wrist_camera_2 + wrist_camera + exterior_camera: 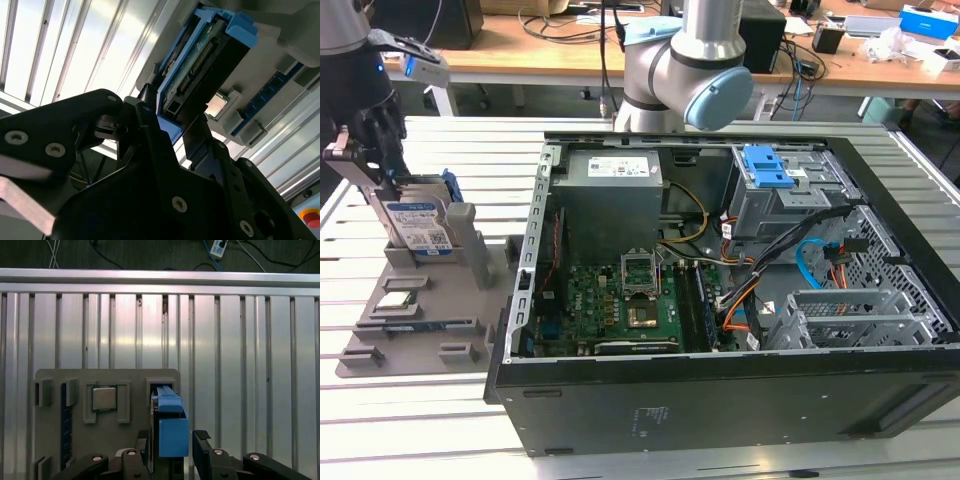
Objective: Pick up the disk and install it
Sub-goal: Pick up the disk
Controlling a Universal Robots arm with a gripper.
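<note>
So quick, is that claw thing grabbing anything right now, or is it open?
Gripper: open, straddling the disk, which stands in the grey holder; in the first wrist view a gap shows on one side.

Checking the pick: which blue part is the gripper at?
The disk's blue caddy in the grey holder outside the case; the blue latch tops the drive cage.

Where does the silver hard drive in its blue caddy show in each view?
Exterior view: silver disk in blue caddy, upright in grey plastic fixture, the exterior view's left.
First wrist view: disk between the black gripper's fingers.
Second wrist view: disk past those fingers.
Landmark: the fixture.
</note>
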